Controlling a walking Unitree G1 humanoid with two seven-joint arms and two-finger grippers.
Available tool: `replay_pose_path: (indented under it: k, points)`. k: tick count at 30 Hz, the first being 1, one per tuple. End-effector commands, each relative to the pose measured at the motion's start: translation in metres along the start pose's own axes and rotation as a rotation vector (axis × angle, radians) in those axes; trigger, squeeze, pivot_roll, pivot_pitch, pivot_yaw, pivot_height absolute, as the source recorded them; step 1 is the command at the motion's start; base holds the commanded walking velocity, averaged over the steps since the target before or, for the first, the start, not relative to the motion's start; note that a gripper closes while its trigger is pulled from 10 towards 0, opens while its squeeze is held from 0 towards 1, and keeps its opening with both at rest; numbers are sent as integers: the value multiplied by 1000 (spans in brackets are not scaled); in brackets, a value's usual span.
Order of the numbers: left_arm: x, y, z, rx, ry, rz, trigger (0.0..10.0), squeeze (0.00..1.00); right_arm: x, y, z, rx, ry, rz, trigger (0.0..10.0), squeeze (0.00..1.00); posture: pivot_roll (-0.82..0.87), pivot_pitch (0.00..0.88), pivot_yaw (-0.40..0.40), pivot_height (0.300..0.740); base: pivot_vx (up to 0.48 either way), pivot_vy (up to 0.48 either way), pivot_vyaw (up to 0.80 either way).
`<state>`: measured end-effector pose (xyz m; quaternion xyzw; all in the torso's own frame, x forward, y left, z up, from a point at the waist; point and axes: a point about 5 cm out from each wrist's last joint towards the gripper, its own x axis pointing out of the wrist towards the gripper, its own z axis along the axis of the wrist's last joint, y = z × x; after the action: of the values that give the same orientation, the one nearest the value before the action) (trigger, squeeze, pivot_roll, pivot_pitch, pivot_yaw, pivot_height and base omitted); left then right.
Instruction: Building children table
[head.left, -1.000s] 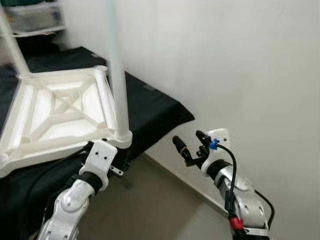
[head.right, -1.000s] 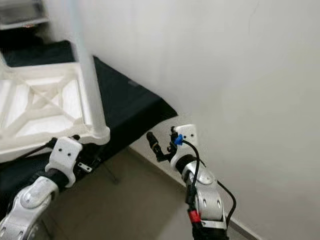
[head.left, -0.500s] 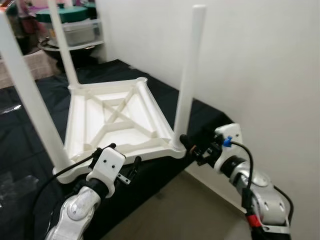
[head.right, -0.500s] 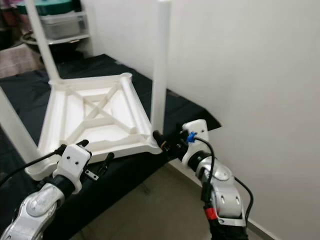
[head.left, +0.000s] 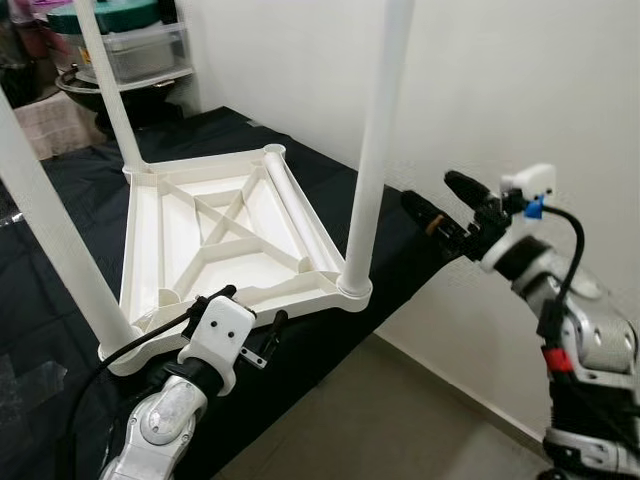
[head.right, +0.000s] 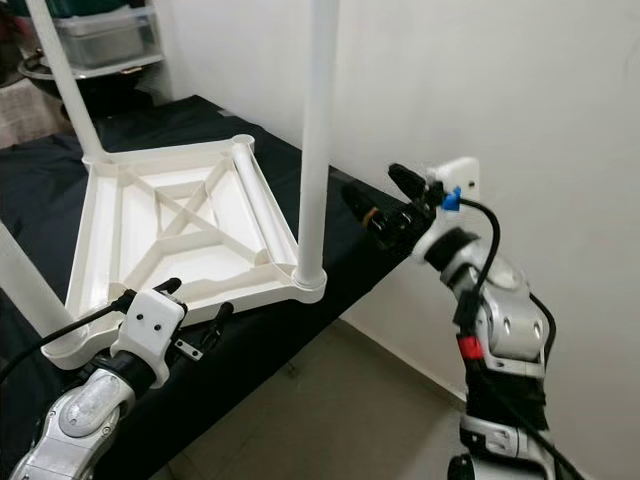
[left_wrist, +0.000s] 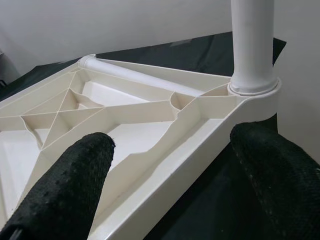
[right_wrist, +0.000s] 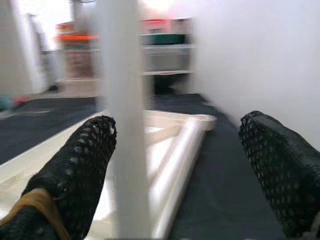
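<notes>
The white plastic children's table lies upside down on a black-covered surface. Three white legs stand upright in its corners; the nearest is the leg at the front left corner. A white tube lies along the table's right edge. My left gripper is open just in front of the table's near rim, with nothing held. My right gripper is open in the air to the right of the front right leg, level with its lower half and apart from it.
A white wall runs close along the right side. Shelves with plastic containers stand at the back left. The black surface ends near the wall, with beige floor below the near edge.
The view swung about as the camera moved. My right gripper rose from the table's front right corner to the right of the leg. The left gripper stays by the near rim.
</notes>
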<state>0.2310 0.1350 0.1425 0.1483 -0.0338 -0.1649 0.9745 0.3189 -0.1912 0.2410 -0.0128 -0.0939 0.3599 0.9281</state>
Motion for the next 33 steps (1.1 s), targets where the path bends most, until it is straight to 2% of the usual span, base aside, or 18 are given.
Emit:
replay_pose_path:
  k: [1, 2, 3, 4, 6, 7, 9, 17, 18, 19, 20, 22, 28, 32, 33]
  points:
    - [0, 0, 2, -4, -16, 4, 10000, 0, 8, 11, 1, -14, 8, 133, 10000, 0, -29, 40, -52, 740, 0, 0, 0]
    - [0, 0, 2, -4, -16, 4, 10000, 0, 8, 11, 1, -14, 8, 133, 10000, 0, -29, 40, -52, 740, 0, 0, 0]
    - [0, 0, 2, -14, -18, 9, 10000, 0, 26, 3, 4, -51, 24, 98, 10000, 0, -27, 46, -55, 740, 0, 0, 0]
    - [0, 0, 2, -14, -18, 9, 10000, 0, 26, 3, 4, -51, 24, 98, 10000, 0, -27, 46, -55, 740, 0, 0, 0]
    - [-1, 1, 2, -28, -19, 20, 10000, 0, 48, -12, 5, -78, 47, -44, 10000, 0, -25, 51, -59, 740, 0, 0, 0]
    - [-1, 1, 2, -28, -19, 20, 10000, 0, 48, -12, 5, -78, 47, -44, 10000, 0, -25, 51, -59, 740, 0, 0, 0]
    - [-3, -1, 4, -28, -22, 25, 10000, 0, 59, -18, 4, -50, 46, -114, 10000, 0, -6, 68, -64, 740, 0, 0, 0]
    - [-8, -4, 6, -33, -24, 28, 10000, 0, 69, -13, 5, 3, 47, -38, 10000, 0, 3, 83, -68, 740, 0, 0, 0]
    - [-8, -4, 6, -36, -24, 25, 10000, 0, 69, -12, 6, 16, 44, 4, 3882, 0, 6, 90, -68, 740, 0, 0, 0]
    - [-8, -4, 6, -36, -24, 25, 10000, 0, 69, -12, 6, 16, 44, 4, 3882, 0, 6, 90, -68, 740, 0, 0, 0]
    - [-9, -5, 6, -39, -24, 22, 10000, 0, 68, -11, 8, 33, 37, 57, 0, 0, 7, 95, -70, 740, 0, 0, 0]
    - [-11, -5, 7, -44, -25, 19, 10000, 0, 65, -11, 14, 59, 29, 167, 0, 0, 7, 99, -71, 740, 0, 0, 0]
    - [-12, -6, 7, -52, -22, 21, 10000, 0, 69, -13, 13, 99, 44, 250, 0, 0, 8, 103, -73, 740, 0, 0, 0]
    - [-12, -6, 7, -55, -20, 23, 10000, 0, 72, -5, 4, 102, 89, 259, 0, 0, 9, 104, -76, 740, 0, 0, 0]
    - [-12, -6, 7, -56, -20, 24, 10000, 0, 76, 1, -2, 103, 115, 218, 0, 0, 9, 104, -76, 740, 0, 0, 0]
